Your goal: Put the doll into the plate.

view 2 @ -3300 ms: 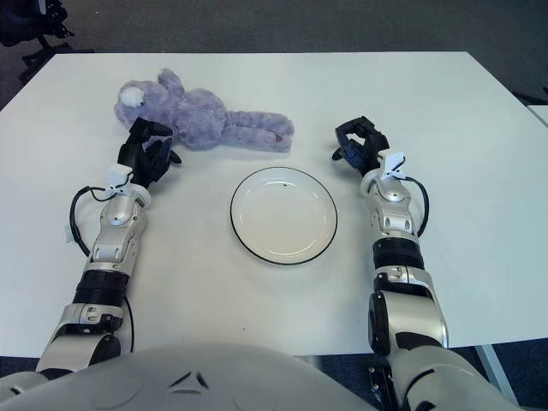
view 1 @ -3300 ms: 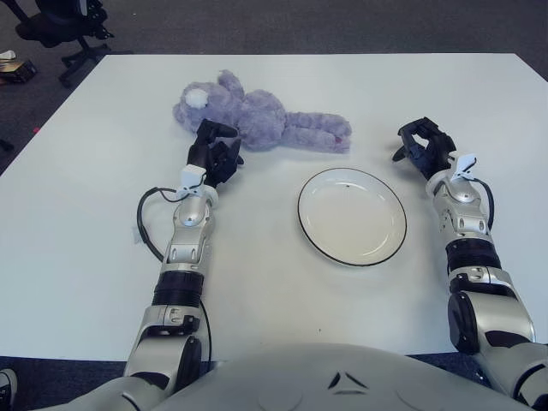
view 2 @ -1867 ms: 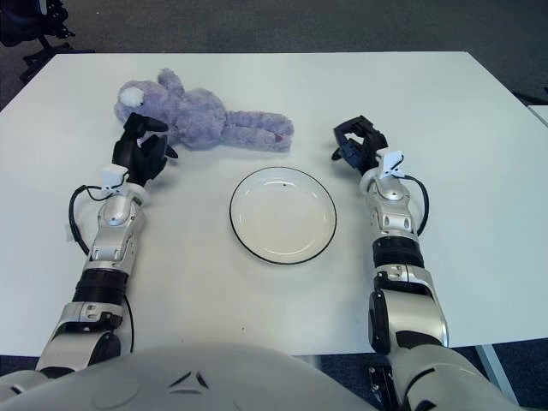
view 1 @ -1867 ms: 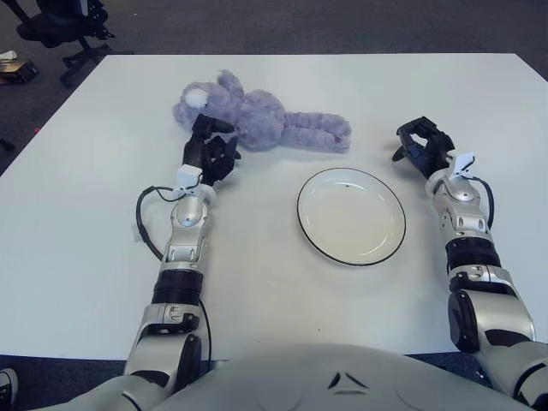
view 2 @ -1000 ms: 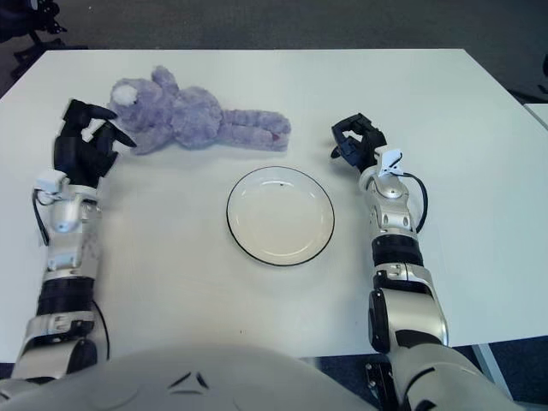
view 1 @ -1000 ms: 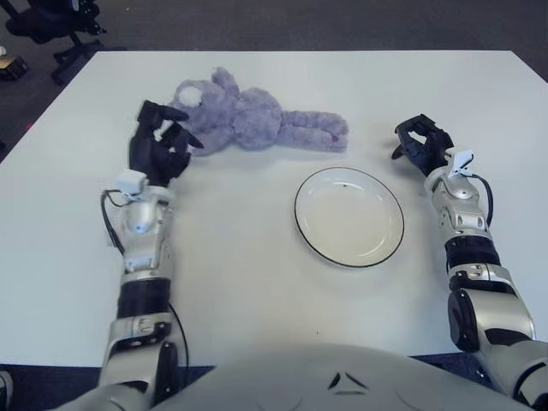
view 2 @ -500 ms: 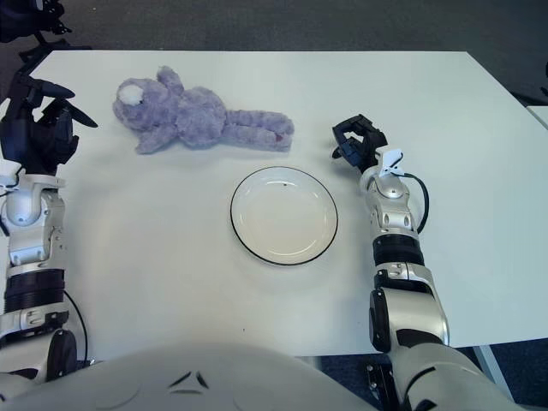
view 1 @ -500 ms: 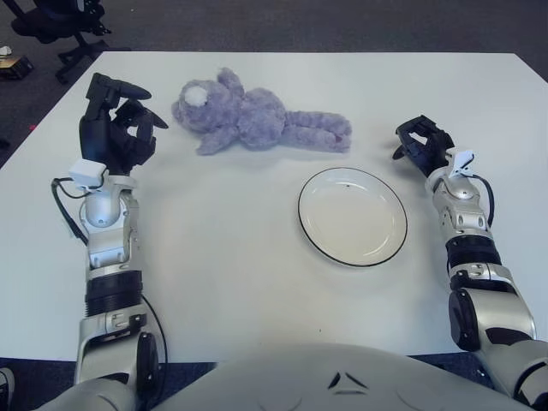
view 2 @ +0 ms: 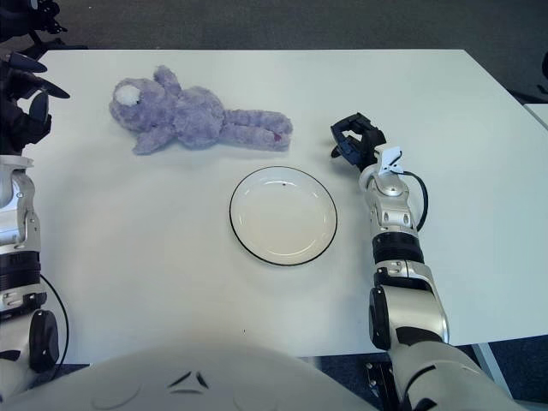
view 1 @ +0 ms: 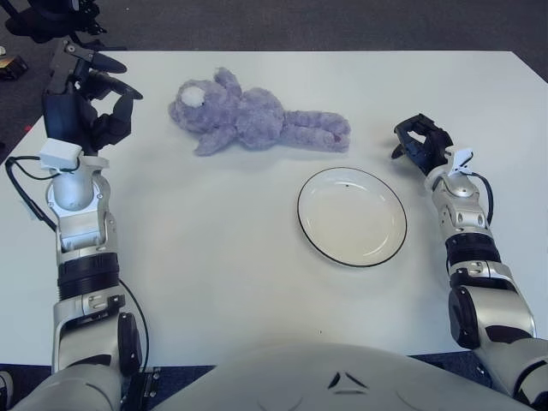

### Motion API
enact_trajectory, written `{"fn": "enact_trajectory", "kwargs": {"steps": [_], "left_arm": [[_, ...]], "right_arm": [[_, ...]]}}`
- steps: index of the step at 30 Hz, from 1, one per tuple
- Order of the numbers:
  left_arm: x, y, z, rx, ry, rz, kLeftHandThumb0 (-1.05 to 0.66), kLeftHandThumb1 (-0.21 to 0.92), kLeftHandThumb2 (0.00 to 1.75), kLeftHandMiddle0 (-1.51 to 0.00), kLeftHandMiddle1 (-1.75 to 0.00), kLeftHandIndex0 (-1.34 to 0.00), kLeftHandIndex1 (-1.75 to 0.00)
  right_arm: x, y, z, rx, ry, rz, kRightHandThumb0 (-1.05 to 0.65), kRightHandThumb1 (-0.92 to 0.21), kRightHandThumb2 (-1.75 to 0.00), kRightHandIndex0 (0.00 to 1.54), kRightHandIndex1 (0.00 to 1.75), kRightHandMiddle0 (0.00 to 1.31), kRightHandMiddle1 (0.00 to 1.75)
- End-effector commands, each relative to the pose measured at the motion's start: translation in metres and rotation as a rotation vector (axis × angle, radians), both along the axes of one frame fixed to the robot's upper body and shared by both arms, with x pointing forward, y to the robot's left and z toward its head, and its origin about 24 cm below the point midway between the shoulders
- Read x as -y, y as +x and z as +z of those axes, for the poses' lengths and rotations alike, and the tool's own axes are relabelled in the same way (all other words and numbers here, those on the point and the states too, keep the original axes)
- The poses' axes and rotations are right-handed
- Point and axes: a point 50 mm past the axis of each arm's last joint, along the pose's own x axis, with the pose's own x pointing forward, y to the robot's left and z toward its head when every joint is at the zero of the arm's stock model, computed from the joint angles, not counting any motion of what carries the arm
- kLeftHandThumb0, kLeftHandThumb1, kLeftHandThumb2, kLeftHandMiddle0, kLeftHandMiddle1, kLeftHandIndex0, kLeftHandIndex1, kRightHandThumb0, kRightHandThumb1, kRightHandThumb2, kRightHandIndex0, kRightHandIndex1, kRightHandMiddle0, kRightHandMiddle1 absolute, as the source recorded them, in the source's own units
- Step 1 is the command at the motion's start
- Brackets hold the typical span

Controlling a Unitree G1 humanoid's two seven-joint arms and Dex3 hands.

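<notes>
The fluffy lavender plush doll (view 1: 248, 120) is seen lying on the white worktop (view 1: 257, 257), beyond the black-rimmed white round plate (view 1: 352, 216) — untouched. The left hand (view 1: 81, 107) is raised, fingers still curled; the right hand (view 1: 421, 147) is loosely curled — empty.

We find no readable text, label, brand, number or sign on anything in either view, whether on the tabletop or off it.

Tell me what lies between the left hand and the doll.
Only bare white table. In the left eye view the left hand, raised with fingers curled, shows left of the purple doll, and nothing sits between them.
</notes>
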Motion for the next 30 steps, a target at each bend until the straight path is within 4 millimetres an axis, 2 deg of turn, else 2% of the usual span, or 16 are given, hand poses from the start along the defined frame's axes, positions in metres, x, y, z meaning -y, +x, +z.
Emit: {"fn": "enact_trajectory", "kwargs": {"steps": [1,6,13,14,16,19,21,22,25,28,30], "left_arm": [[-0.004,0.008,0.007,-0.018,0.245,0.177,-0.15,0.92,0.22,-0.68,-1.33,-0.45,-1.36],[-0.003,0.016,0.008,-0.023,0.356,0.242,-0.03,0.92,0.19,-0.63,-1.31,-0.46,-1.29],[-0.003,0.018,0.006,-0.006,0.373,0.261,-0.01,0.92,0.18,-0.62,-1.31,-0.46,-1.27],[-0.002,0.029,0.007,-0.008,0.399,0.205,-0.01,0.92,0.18,-0.62,-1.31,-0.46,-1.27],[-0.002,0.04,0.009,-0.008,0.429,0.139,-0.01,0.92,0.23,-0.58,-1.27,-0.38,-1.41],[-0.006,0.045,0.011,-0.036,0.469,0.106,-0.01,0.92,0.26,-0.54,-1.27,-0.34,-1.5],[-0.008,0.048,0.011,-0.058,0.49,0.092,-0.21,0.92,0.32,-0.59,-0.69,-0.35,-1.54],[-0.008,0.049,0.011,-0.062,0.495,0.087,-0.26,0.92,0.33,-0.64,-0.47,-0.35,-1.55],[-0.009,0.05,0.011,-0.059,0.499,0.077,-0.32,0.92,0.35,-0.7,-0.21,-0.36,-1.56],[-0.01,0.052,0.011,-0.07,0.509,0.067,-0.34,0.92,0.35,-0.72,-0.13,-0.36,-1.56],[-0.009,0.062,0.018,-0.184,0.571,0.046,-0.42,0.92,0.25,-0.67,-0.06,-0.36,-0.94]], "right_arm": [[0.0,-0.012,-0.032,-0.149,0.0,0.001,-0.36,-0.92,-0.29,0.66,1.57,0.44,1.5],[0.0,-0.013,-0.032,-0.148,0.0,0.004,-0.36,-0.92,-0.29,0.66,1.56,0.44,1.5],[0.0,-0.013,-0.032,-0.148,0.0,0.005,-0.36,-0.92,-0.29,0.67,1.54,0.44,1.5],[-0.002,-0.014,-0.033,-0.137,-0.007,0.012,-0.36,-0.92,-0.29,0.67,1.54,0.44,1.5],[-0.004,-0.014,-0.034,-0.123,-0.016,0.022,-0.36,-0.92,-0.28,0.69,1.53,0.45,1.49],[-0.005,-0.016,-0.035,-0.114,-0.021,0.032,-0.36,-0.92,-0.28,0.71,1.52,0.46,1.49],[-0.006,-0.017,-0.035,-0.111,-0.023,0.037,-0.36,-0.92,-0.28,0.72,1.52,0.46,1.48],[-0.006,-0.017,-0.035,-0.11,-0.023,0.038,-0.36,-0.92,-0.28,0.73,1.52,0.46,1.48],[-0.006,-0.017,-0.035,-0.109,-0.024,0.039,-0.36,-0.92,-0.28,0.73,1.52,0.46,1.48],[-0.006,-0.018,-0.035,-0.108,-0.024,0.04,-0.36,-0.92,-0.28,0.73,1.52,0.46,1.48],[-0.006,-0.018,-0.035,-0.109,-0.025,0.043,-0.36,-0.92,-0.28,0.75,1.52,0.46,1.48]]}}
